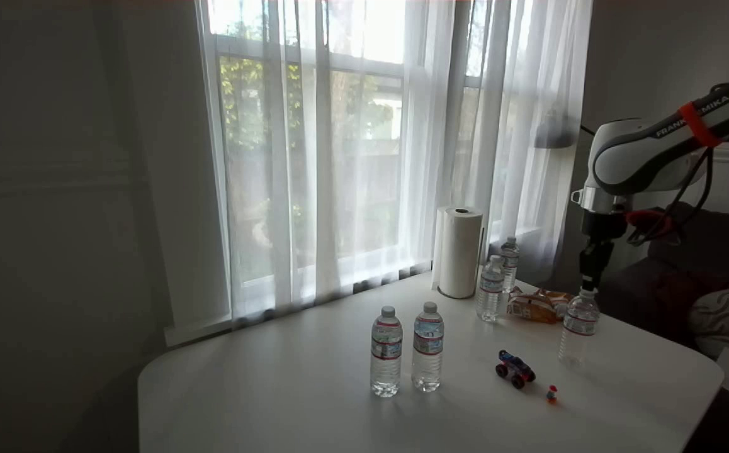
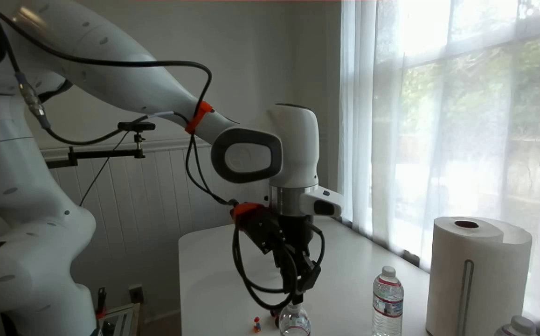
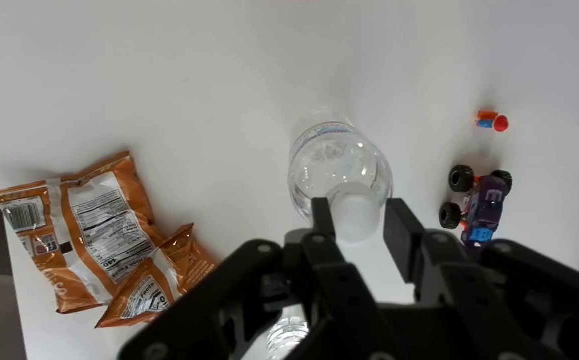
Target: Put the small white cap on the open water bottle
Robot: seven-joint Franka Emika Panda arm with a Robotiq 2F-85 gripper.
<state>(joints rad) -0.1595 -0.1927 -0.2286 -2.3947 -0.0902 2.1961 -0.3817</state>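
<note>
The small white cap (image 3: 355, 217) sits on top of a clear water bottle (image 3: 327, 160), which stands upright on the white table. My gripper (image 3: 357, 207) is open, with one finger on each side of the cap. The left finger is close to the cap or touching it; a gap shows at the right finger. In an exterior view, my gripper (image 1: 591, 282) points down right over this bottle (image 1: 578, 330). In an exterior view, the bottle (image 2: 294, 322) is cut off by the lower edge, and the fingertips are at its neck. Whether the cap is fully seated cannot be told.
Two capped bottles (image 1: 386, 352) (image 1: 428, 349) and two more (image 1: 490, 289) (image 1: 509, 264) stand on the table. Orange snack bags (image 3: 94, 235), a toy truck (image 3: 484, 205) and a small figure (image 3: 492, 121) lie near the bottle. A paper towel roll (image 2: 477, 275) stands by the window.
</note>
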